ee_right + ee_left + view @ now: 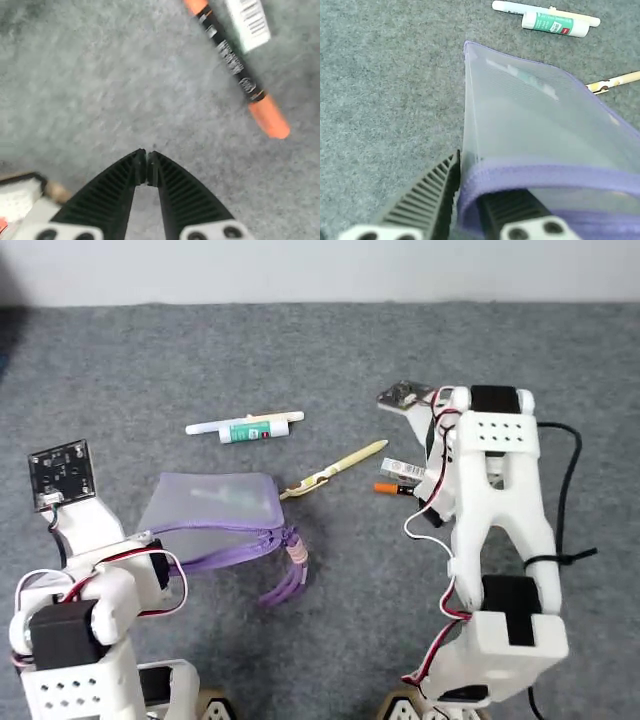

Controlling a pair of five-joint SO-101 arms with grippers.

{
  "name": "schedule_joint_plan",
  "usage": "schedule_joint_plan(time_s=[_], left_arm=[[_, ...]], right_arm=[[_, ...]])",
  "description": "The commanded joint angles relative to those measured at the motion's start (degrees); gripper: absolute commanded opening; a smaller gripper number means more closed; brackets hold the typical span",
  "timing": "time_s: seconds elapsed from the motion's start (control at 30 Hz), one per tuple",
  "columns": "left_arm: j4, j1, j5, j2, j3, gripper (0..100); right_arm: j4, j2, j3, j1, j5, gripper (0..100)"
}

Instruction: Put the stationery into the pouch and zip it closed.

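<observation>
A translucent purple mesh pouch point(210, 510) lies at the left of the grey carpet, its mouth open along the near side. My left gripper point(466, 180) is shut on the pouch's purple zipper rim point(520, 172), one finger outside and one inside. A white pen point(215, 427) and a green-and-white glue stick point(255, 430) lie beyond the pouch. A cream pen point(335, 468) rests by its right corner. My right gripper point(146, 167) is shut on nothing, just above the carpet, close to an orange-and-black marker point(232, 62) and a white barcoded eraser point(250, 22).
Purple zipper tassels point(290, 575) trail from the pouch's right corner. The right arm's white body point(495, 490) stands over the carpet's right side, with the marker point(393, 488) and eraser point(400, 470) beside it. A pale wall edges the far side.
</observation>
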Motion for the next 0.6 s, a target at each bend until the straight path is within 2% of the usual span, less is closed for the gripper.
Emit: schedule_joint_plan(time_s=[0.0,0.13,0.2,0.33,0.57], left_arm=[[0.18,-0.44,0.62,0.09,-0.57,1],[0.18,-0.44,0.62,0.09,-0.66,1],[0.18,-0.44,0.62,0.09,-0.66,1],[0.18,-0.44,0.62,0.09,-0.66,1],[0.18,-0.44,0.53,0.09,-0.66,1]], right_arm=[[-4.97,-3.12,-0.26,-1.10,1.23,5.0],[-9.01,-3.03,-0.26,-3.65,2.64,21.7],[-12.53,-3.03,-0.18,-4.35,2.55,26.6],[-19.56,-1.01,-0.18,-4.62,2.64,25.1],[-25.98,11.21,-1.85,-4.88,5.01,24.9]])
